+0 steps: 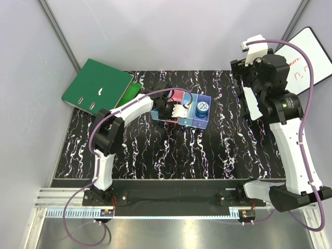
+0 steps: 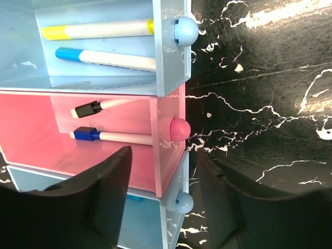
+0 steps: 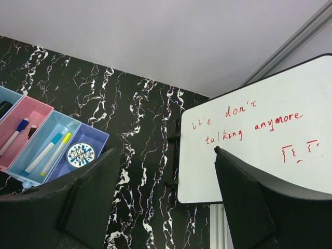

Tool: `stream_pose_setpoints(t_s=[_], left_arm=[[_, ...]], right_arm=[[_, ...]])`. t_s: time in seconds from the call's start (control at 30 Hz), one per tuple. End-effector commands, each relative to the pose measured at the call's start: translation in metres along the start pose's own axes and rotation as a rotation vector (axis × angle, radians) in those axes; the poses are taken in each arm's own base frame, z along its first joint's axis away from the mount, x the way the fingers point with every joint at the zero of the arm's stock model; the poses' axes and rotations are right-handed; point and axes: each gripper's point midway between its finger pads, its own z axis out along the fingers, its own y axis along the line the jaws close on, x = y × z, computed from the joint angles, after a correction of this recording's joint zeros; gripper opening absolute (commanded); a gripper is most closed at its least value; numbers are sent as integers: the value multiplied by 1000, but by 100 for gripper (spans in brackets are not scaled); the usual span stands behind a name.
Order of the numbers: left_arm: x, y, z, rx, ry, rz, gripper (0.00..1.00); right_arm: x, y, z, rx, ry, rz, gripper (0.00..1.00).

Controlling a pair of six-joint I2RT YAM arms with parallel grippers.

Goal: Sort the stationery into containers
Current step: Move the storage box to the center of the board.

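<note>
pens (image 2: 111,136) in pink bin (image 2: 31,129), left of wrist frame; tin (image 3: 81,154) in purple bin (image 3: 101,137) | left claw (image 2: 163,161) apart, astride pink front wall, empty | right claw (image 3: 165,153) apart, empty | step: sorting seems near finished | next: close left claw on that wall

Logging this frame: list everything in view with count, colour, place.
bins: four joined, light blue, pink, light blue, purple; mid-table.
markers: four seen, white barrels; yellow and blue caps in one light blue bin, black and dark blue caps in pink.
tin: one, blue; purple bin.
ring binder: one, green; table's far left.
whiteboard: one, white, red writing; far right.
table: one, black, white veining.
left claw: one, black, open; at the pink bin's front.
right claw: one, black, open; raised, right.
</note>
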Motion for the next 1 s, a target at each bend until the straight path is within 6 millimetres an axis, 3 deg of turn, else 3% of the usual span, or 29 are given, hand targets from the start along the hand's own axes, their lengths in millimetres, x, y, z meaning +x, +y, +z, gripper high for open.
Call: stream_pose_setpoints(t_s=[0.0, 0.27, 0.37, 0.47, 0.63, 0.97], left_arm=[[3, -2, 4, -1, 3, 23, 45], [15, -19, 8, 34, 35, 4, 41], [17, -24, 6, 43, 43, -8, 34], [20, -34, 4, 67, 53, -25, 16], [24, -48, 0, 91, 69, -50, 6], [22, -74, -11, 152, 79, -140, 8]], right_arm=[[-19, -6, -3, 15, -63, 36, 82], [-17, -6, -2, 13, -59, 38, 82], [-19, -6, -4, 15, -65, 41, 82], [-19, -6, -4, 13, -65, 44, 82], [-20, -6, -6, 12, -69, 51, 82], [-18, -5, -9, 6, -70, 58, 82]])
